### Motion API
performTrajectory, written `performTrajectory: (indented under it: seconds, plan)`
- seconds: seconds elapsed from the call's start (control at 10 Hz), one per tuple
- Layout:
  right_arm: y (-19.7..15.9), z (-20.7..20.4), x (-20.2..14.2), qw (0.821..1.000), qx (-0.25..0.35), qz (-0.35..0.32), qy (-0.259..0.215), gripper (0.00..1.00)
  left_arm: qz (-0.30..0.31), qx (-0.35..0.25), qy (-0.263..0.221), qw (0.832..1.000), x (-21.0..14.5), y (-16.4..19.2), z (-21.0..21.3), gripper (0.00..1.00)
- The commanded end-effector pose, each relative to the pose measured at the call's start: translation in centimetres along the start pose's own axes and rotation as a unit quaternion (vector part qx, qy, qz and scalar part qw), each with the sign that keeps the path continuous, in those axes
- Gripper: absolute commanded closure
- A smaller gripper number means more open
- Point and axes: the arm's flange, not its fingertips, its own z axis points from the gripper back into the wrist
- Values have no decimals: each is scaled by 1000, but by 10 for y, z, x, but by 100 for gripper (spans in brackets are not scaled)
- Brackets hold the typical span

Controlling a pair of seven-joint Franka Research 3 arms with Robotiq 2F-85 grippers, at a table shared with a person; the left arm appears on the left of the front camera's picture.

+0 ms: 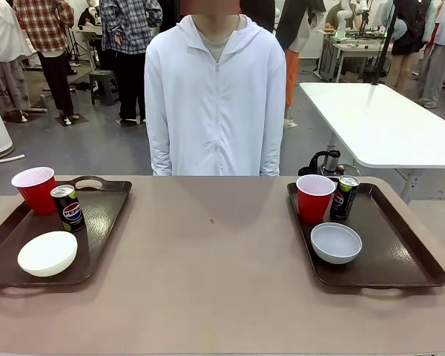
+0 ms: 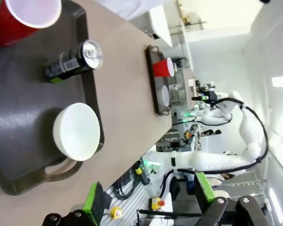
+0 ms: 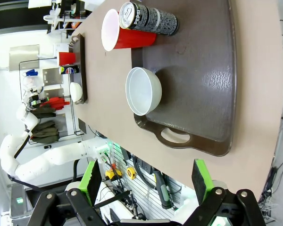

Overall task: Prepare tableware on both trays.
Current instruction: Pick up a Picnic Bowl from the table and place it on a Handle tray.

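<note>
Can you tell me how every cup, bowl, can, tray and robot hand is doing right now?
left red cup: upright, empty, on left tray.
left can: upright, on left tray.
cream-white bowl: upright, empty.
left tray: flat on table.
right red cup: upright, on right tray.
right can: upright, beside that cup.
grey-white bowl: upright, empty.
right tray: flat on table.
left gripper: open, empty.
right gripper: open, empty.
</note>
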Motion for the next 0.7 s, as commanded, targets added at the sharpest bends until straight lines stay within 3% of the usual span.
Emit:
performTrajectory:
  seconds: [0.0,0.2,0.3,0.6]
  plan:
    - [1,-2,-4,1000,2,6,1,0,27,27,23,999,11,3,8,0]
    - [1,-2,-4,1000,2,6,1,0,21,51,29,998,12,4,17,0]
    - [1,-2,-4,1000,2,6,1,0,17,22,12,1000,12,0,5,0]
    - [1,-2,-4,1000,2,6,1,0,17,22,12,1000,12,0,5,0]
